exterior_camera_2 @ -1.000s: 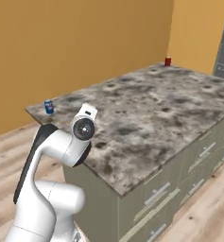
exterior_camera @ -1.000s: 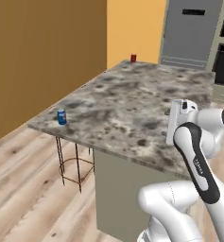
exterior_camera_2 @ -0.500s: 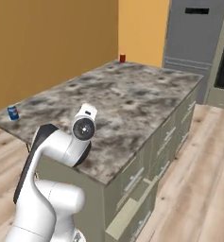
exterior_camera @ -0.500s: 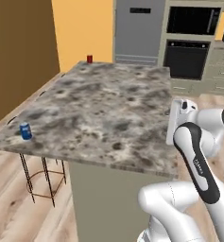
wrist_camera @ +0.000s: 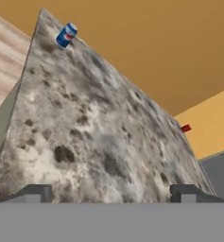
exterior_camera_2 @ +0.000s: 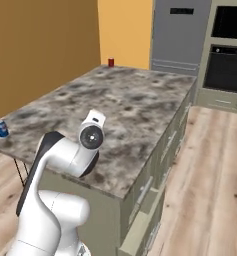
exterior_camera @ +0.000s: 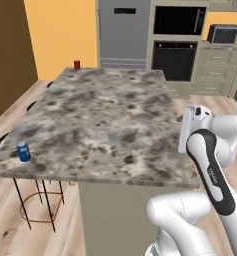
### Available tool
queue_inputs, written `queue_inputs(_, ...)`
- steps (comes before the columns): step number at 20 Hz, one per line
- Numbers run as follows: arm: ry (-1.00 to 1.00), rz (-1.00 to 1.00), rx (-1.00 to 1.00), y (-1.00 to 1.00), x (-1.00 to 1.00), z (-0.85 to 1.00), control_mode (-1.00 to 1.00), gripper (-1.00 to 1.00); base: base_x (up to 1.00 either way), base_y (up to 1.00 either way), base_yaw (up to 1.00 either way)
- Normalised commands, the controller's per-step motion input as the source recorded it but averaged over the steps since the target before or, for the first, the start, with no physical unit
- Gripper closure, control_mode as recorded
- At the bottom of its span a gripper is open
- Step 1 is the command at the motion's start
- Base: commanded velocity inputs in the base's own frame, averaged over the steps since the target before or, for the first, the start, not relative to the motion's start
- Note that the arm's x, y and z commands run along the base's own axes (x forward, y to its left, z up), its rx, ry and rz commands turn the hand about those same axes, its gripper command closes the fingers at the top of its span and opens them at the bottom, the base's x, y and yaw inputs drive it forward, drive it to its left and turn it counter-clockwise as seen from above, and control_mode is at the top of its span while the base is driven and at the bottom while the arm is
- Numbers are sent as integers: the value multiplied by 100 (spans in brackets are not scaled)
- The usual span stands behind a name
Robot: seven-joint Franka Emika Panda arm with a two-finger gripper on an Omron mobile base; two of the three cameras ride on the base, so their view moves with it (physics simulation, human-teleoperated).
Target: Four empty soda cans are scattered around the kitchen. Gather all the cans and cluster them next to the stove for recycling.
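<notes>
A blue soda can with a white band (exterior_camera: 23,151) stands upright near the front left corner of the grey marble island counter (exterior_camera: 105,120). It shows again as the blue can (exterior_camera_2: 2,129) and, tilted by the camera, as the blue can (wrist_camera: 66,35). A red soda can (exterior_camera: 77,64) stands at the island's far left corner, also seen as the red can (exterior_camera_2: 111,62) and the red can (wrist_camera: 185,128). My gripper (wrist_camera: 111,194) is open and holds nothing, hovering over the island's near right edge, far from both cans. The stove is out of view.
A grey fridge (exterior_camera: 123,31), a black wall oven (exterior_camera: 173,60) and a boxy toaster oven (exterior_camera: 225,34) line the back wall. A wire stool (exterior_camera: 37,205) stands under the island's left end. Drawers (exterior_camera_2: 155,175) run along the island's right side, with open wood floor (exterior_camera_2: 210,165) beyond.
The whole picture has shifted as the base moved and turned, bringing the fridge and wall oven into view. Cans stay where they were on the island. The gripper remains open.
</notes>
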Motion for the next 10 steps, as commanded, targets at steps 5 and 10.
queue_inputs(5, 0, 0, 0, 0, 0, 0, 100, -100, -5, 74, -19)
queue_inputs(10, 0, 0, 0, 0, 0, 0, 100, -100, -6, 80, -17)
